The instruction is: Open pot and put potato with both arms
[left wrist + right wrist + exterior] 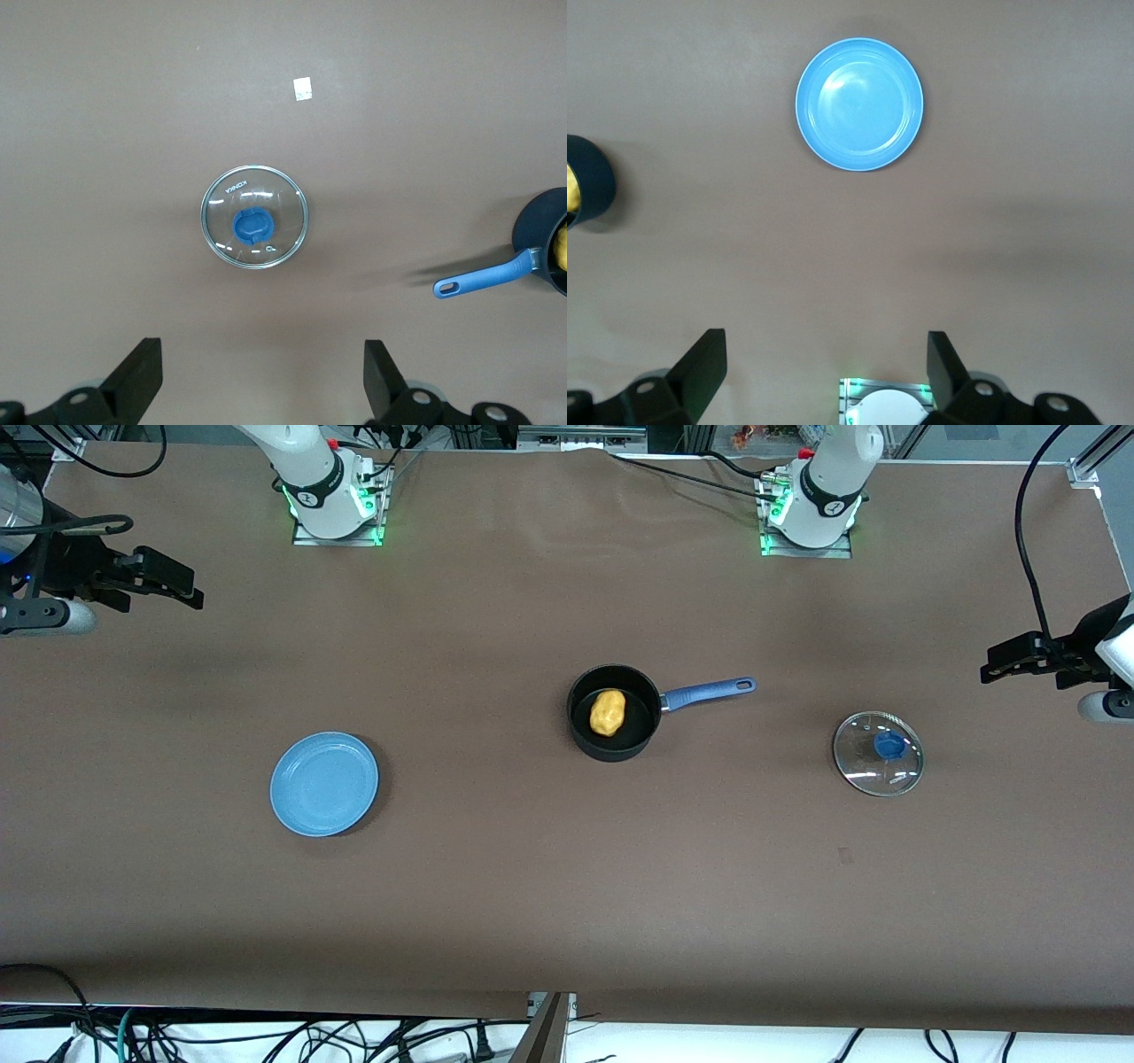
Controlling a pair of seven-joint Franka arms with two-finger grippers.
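Grippers [261,385] [824,381] wide, empty — potato [608,712] in pot [615,713]

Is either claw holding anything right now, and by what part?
Nothing is held. The left claw is open over bare table near the lid; the right claw is open, empty. The potato sits in the pot.

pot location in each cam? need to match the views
Front view: the pot sits mid-table, uncovered, the potato inside, its blue handle pointing toward the left arm's end.
Left wrist view: only part of the pot shows at the picture's edge, with its handle reaching in toward the lid.
Right wrist view: a sliver of the pot at the edge, apart from the blue plate.
Shared landmark: the pot itself, seen in all three.
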